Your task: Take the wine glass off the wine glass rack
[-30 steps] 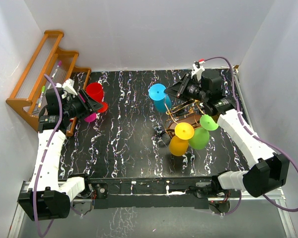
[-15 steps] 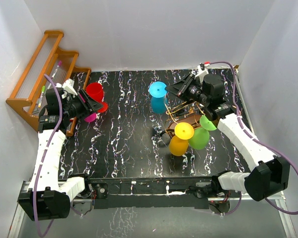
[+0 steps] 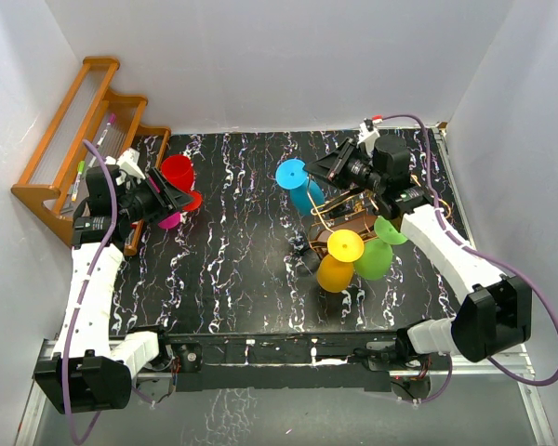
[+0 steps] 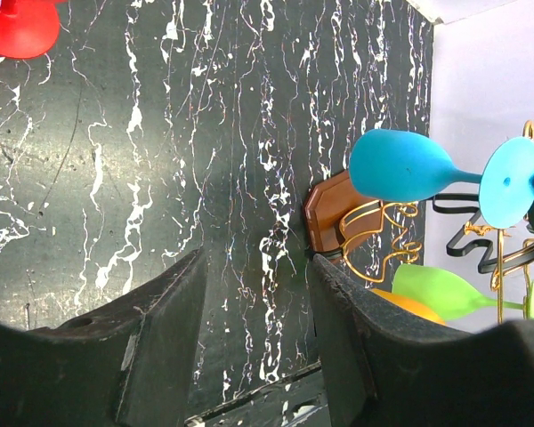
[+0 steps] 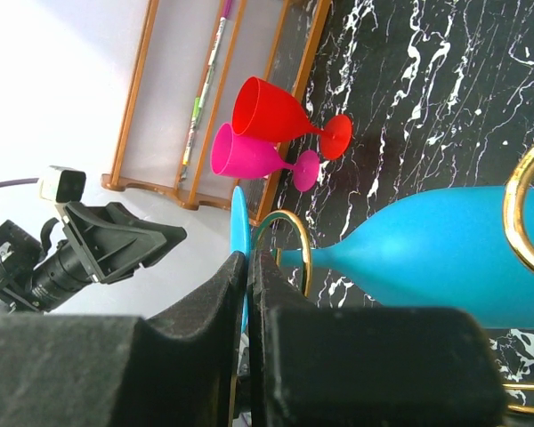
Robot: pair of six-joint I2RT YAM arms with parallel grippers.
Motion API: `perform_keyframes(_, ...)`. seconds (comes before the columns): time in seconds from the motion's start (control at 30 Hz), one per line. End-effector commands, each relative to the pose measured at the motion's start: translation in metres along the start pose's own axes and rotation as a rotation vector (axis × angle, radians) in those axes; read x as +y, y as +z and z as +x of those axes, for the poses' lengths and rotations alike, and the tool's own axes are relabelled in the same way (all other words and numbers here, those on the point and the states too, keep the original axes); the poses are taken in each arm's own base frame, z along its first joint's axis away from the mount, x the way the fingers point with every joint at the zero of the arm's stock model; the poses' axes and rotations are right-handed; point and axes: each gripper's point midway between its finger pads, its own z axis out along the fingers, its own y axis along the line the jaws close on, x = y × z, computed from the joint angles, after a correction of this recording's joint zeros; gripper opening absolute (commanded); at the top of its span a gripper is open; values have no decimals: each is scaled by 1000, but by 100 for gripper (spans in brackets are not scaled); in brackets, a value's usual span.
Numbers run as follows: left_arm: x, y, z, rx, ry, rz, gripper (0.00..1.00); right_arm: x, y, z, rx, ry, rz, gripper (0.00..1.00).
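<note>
The gold wire rack (image 3: 339,216) on its dark brown base stands right of centre and holds a yellow glass (image 3: 338,263) and a green glass (image 3: 377,251). My right gripper (image 3: 327,168) is shut on the foot of the blue wine glass (image 3: 296,182), which hangs at the rack's far left end. In the right wrist view the blue foot (image 5: 240,258) sits pinched between the fingers, with a gold loop (image 5: 289,245) beside the stem. My left gripper (image 3: 175,197) is open and empty at the far left. The blue glass (image 4: 418,166) and the rack (image 4: 374,233) also show in the left wrist view.
A red glass (image 3: 179,175) and a pink glass (image 3: 171,219) lie by my left gripper. An orange-brown stepped wooden shelf (image 3: 70,153) with pens leans at the far left. White walls close in the table.
My right gripper has shifted left with the blue glass, carrying its foot a little further from the rack's centre. The left arm has not moved.
</note>
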Motion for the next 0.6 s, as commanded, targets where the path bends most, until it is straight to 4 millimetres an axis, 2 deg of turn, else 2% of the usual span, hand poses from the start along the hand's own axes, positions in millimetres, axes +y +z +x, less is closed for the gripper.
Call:
perform_keyframes(0.0, -4, -1, 0, -4, 11, 23, 47, 36, -3, -18, -29, -72, -107, 8)
perform_keyframes(0.3, -2, 0, 2, 1, 8, 21, 47, 42, 7, -9, 47, -103, -124, 21)
perform_keyframes(0.57, -2, 0, 3, 2, 11, 18, 47, 41, 12, -4, 63, -116, -94, 22)
